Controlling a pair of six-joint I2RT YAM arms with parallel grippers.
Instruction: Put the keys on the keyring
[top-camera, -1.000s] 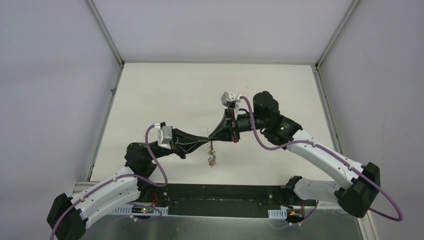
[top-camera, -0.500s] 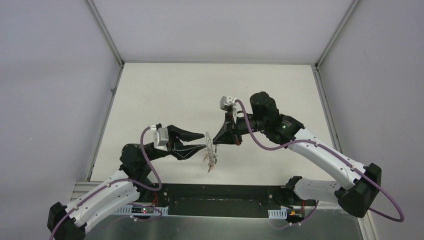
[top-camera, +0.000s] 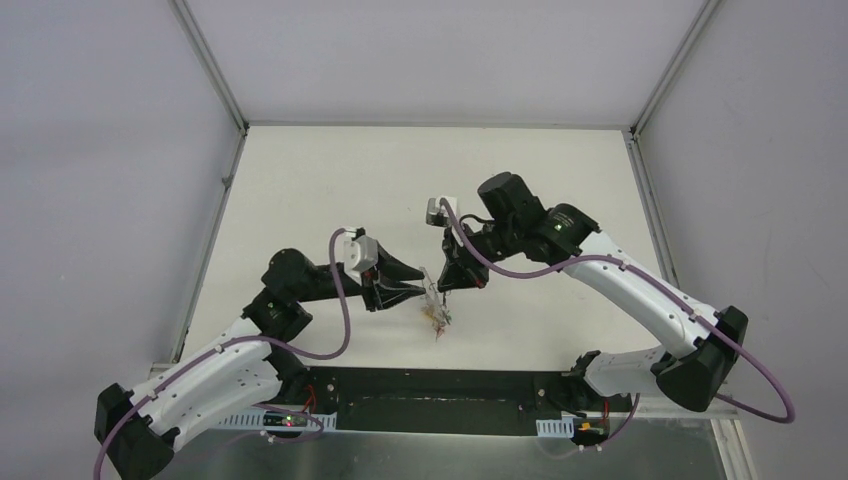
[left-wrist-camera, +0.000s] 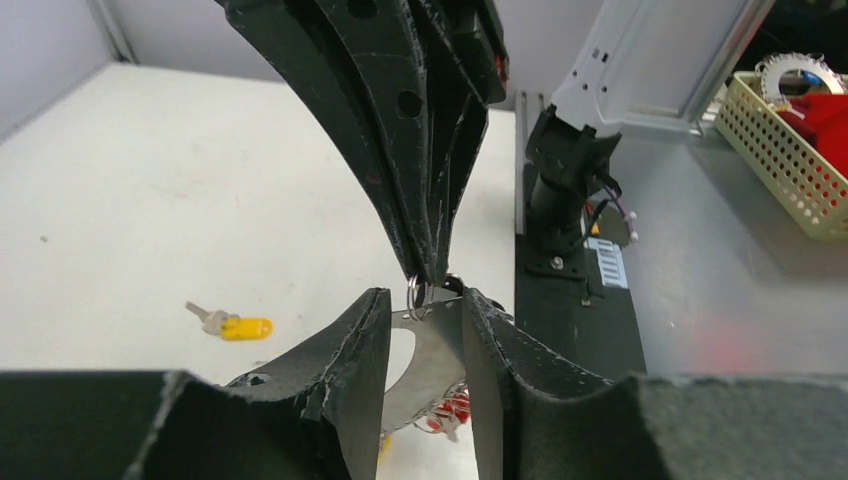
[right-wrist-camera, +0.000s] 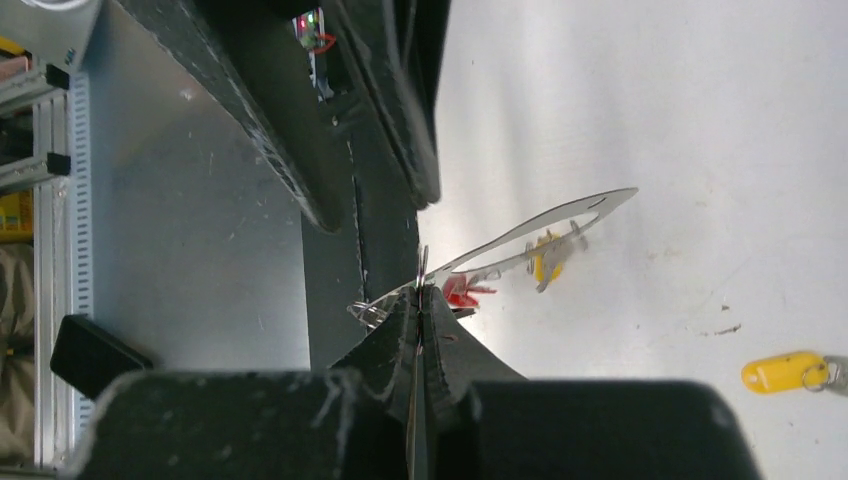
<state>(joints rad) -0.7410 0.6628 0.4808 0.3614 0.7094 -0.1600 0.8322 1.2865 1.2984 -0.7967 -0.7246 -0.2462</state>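
The keyring (left-wrist-camera: 440, 350), a flat grey metal loop, hangs from a small split ring (left-wrist-camera: 416, 296). My right gripper (left-wrist-camera: 428, 275) is shut on that ring from above. From the right wrist the keyring (right-wrist-camera: 540, 225) slants away from my right gripper (right-wrist-camera: 421, 290). Keys with a red tag (right-wrist-camera: 458, 290) and a yellow tag (right-wrist-camera: 545, 262) dangle on it. My left gripper (left-wrist-camera: 425, 298) is open, its tips level with the ring, and the loop shows through the gap below. In the top view the left gripper (top-camera: 424, 288) and right gripper (top-camera: 441, 287) meet above the keys (top-camera: 438, 320). One yellow-tagged key (left-wrist-camera: 235, 326) lies loose on the table.
The black mounting strip (top-camera: 430, 400) runs along the table's near edge under the hanging keys. The right arm's base (left-wrist-camera: 570, 170) stands on it. A cream basket (left-wrist-camera: 790, 140) with red items sits off the table beyond that base. White walls enclose the far and side edges.
My left gripper, shut tip to tip with the right a second ago, opened, drew back, then came forward to the ring. The right gripper stayed shut and shifted slightly with the bunch.
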